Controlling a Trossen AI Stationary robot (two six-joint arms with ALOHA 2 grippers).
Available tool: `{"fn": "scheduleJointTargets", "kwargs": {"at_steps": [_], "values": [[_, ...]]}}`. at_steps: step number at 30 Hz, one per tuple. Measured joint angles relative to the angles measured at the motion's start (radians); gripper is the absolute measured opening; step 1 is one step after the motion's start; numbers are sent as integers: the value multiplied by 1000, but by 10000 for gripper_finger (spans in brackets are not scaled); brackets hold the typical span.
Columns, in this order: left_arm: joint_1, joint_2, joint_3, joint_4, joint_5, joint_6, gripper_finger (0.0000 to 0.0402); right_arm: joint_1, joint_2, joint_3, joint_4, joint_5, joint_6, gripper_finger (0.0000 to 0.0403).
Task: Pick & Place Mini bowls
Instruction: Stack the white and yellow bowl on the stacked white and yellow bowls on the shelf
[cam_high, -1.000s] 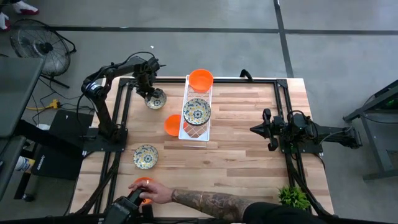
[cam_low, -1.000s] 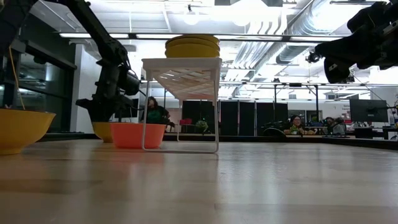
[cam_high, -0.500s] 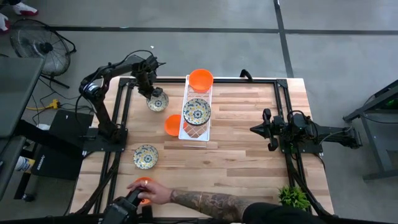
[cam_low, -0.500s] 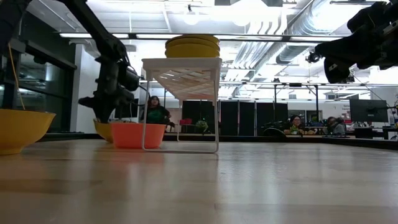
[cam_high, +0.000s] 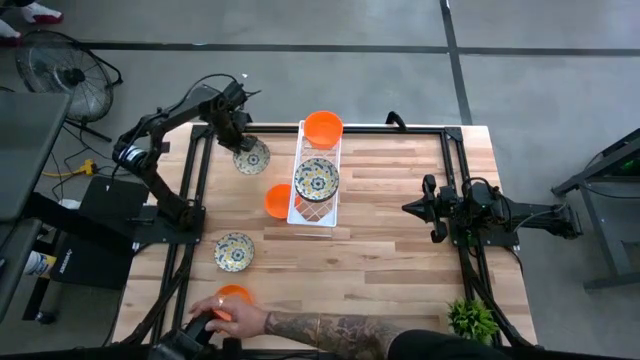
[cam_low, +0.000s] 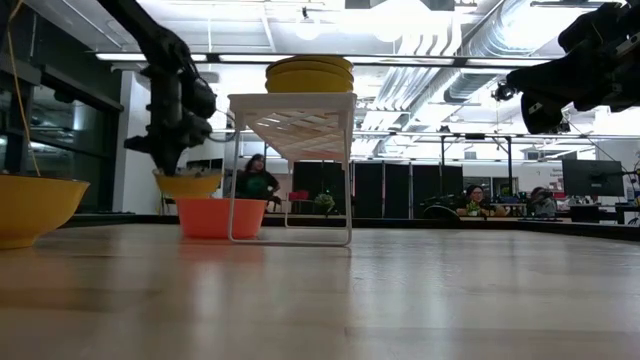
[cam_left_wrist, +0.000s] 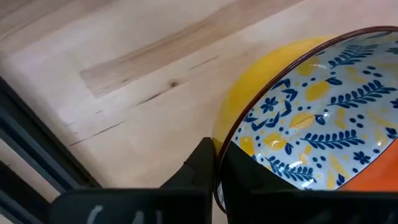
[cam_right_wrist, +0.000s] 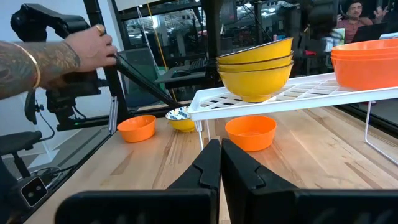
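One flowery bowl is up in the air, pinched by its rim.

The left gripper holds the flowery bowl by its edge, lifted off the table, likely so it can go up onto the white tray just beside it. A stack of flowery bowls and a stack of orange bowls already sit on the tray, so like goes with like. The right gripper waits near the table's right side, fingers closed on nothing. A person's hand reaches over an orange bowl at the near edge.
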Motion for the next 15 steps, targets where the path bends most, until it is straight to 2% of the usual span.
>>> {"fn": "scheduleJointTargets", "kwargs": {"at_steps": [15], "values": [[-30,-228,2,7,151,85,2,0,0,0,0,0,0,0]]}}
